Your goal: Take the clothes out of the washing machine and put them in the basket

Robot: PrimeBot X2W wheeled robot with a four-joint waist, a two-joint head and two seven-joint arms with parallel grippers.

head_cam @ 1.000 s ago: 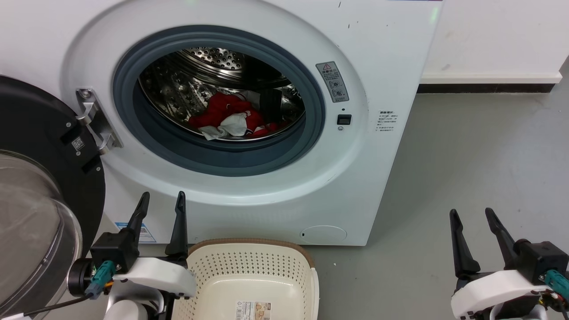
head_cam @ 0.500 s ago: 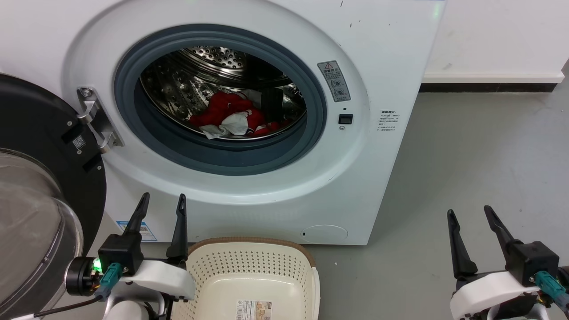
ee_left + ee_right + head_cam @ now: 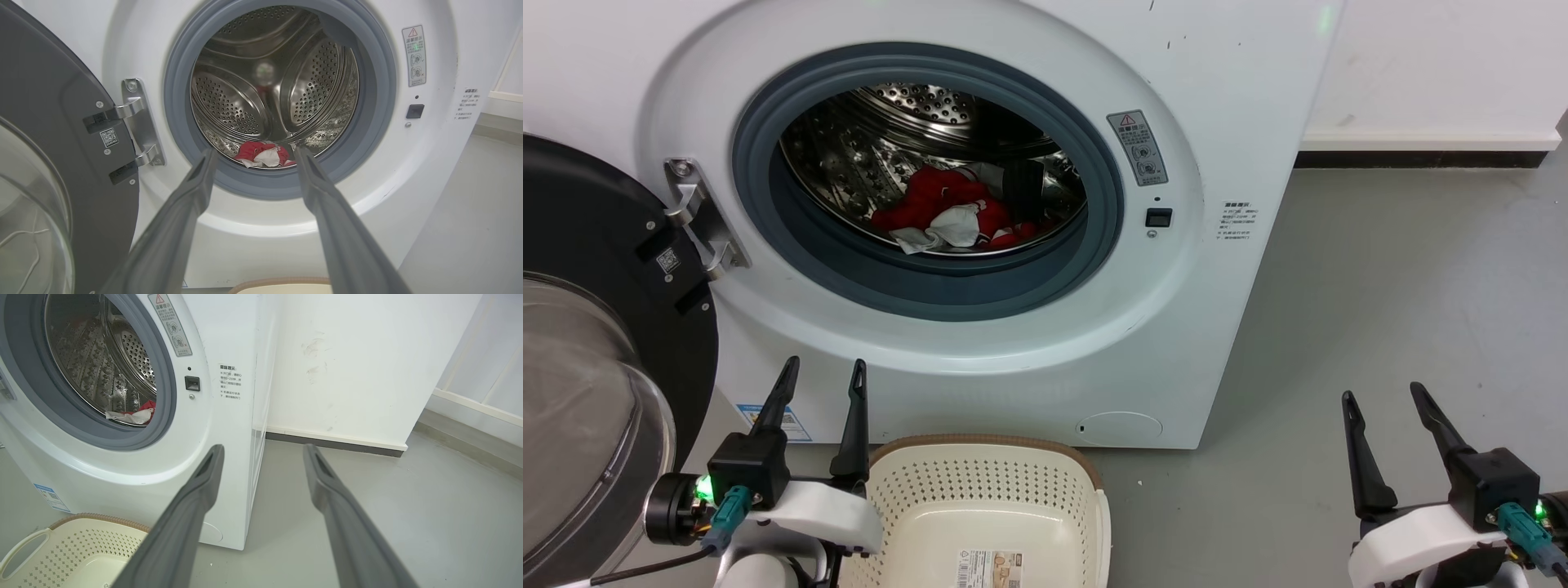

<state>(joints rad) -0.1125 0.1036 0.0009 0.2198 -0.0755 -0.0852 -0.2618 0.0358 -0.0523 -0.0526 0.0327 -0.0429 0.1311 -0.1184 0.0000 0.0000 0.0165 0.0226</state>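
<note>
Clothes [image 3: 947, 214] lie in a small crumpled heap at the bottom of the drum [image 3: 849, 163], centre of the head view, just behind the grey door seal [image 3: 947, 286]. In the left wrist view the heap sits low in the opening, framed btwn that gripper's two fingers. Washing machine [image 3: 1241, 122] fills upper left and centre of the frame, w/ its door [image 3: 605, 245] swung open at far left. Basket [image 3: 984, 443] stands at bottom centre, below the opening and just in front of the machine; its base shows a label [image 3: 988, 567] and no clothes. Left gripper [image 3: 823, 362], lower left beside the basket rim: jaws spread apart, holding nothing. Right gripper [image 3: 1383, 392], lower right over bare floor [image 3: 1380, 286], well apart from the opening: jaws likewise spread, holding nothing. Handling est.: fabric is soft, light and limp, so it should drape and trail once lifted, and may snag on the seal lip or drag a second piece w/ it. Whether the load is damp cannot be told. Recommended hold: pinch a raised fold at the top of the heap, e.g. the red bunch at its upper left or the white panel at front, taking enough thickness btwn the fingers to prevent slip. Not fragile; firm closure is acceptable. Step in hand: reach into the drum, prob. w/ the left arm, which faces the opening.
</note>
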